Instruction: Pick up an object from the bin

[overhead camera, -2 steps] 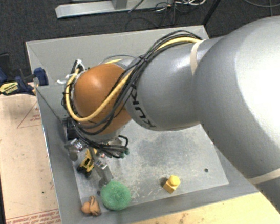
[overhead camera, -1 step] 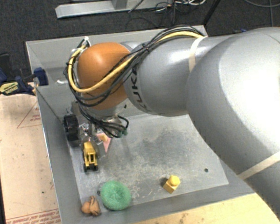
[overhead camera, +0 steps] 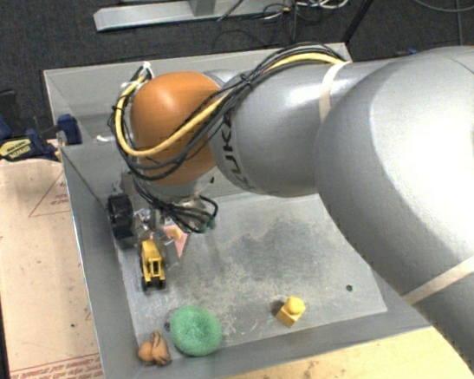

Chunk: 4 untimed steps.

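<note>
The gripper (overhead camera: 157,229) hangs low by the left wall of the bin (overhead camera: 90,205); whether it is released or clenched I cannot tell. Just below it lies a yellow toy digger (overhead camera: 151,264), with a pink scrap (overhead camera: 178,241) touching or just beside it. A green fuzzy ball (overhead camera: 195,330), a yellow block (overhead camera: 290,310) and a tan figure (overhead camera: 154,351) sit well apart along the near edge. So close to the wall, a grasp could scrape the metal or nudge the digger away.

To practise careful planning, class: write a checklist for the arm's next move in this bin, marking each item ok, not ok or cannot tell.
1. Gripper inside the bin, near its left wall: ok.
2. Target nearby, yellow toy vehicle just below gripper: ok.
3. Anything gripped yet: cannot tell.
4. Toy free of neighbours: not ok, pink piece lies close beside.
5. Green round thing, yellow block, tan lump lie apart near front: ok.
</note>
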{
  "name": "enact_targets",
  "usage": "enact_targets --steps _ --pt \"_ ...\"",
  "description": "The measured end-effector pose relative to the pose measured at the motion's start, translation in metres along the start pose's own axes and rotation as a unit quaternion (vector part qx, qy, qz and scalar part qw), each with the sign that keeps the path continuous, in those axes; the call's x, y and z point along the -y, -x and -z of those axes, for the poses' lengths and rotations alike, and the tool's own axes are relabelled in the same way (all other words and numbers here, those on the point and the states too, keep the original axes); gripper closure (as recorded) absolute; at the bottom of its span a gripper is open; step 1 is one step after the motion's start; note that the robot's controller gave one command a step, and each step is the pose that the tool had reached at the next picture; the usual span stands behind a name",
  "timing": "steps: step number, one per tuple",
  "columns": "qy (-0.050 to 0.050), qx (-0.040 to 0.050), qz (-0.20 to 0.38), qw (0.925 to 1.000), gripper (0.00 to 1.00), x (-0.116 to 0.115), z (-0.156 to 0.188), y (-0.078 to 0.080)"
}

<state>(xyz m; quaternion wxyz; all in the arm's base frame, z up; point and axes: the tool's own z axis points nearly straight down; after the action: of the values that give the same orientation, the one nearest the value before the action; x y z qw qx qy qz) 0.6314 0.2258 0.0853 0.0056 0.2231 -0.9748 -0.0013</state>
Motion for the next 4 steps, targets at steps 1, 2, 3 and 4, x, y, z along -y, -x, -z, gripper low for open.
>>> enact_targets --steps 1,2,3,4 --pt "-0.002 0.0080 0.014 0.9999 1.00 -0.020 0.145 -0.030" --pt "-0.002 0.0074 0.014 0.9999 1.00 -0.020 0.144 -0.031" --pt "-0.002 0.0071 0.041 0.9991 1.00 -0.037 0.185 -0.032" --pt "-0.002 0.0069 0.041 0.9991 1.00 -0.037 0.185 -0.032"
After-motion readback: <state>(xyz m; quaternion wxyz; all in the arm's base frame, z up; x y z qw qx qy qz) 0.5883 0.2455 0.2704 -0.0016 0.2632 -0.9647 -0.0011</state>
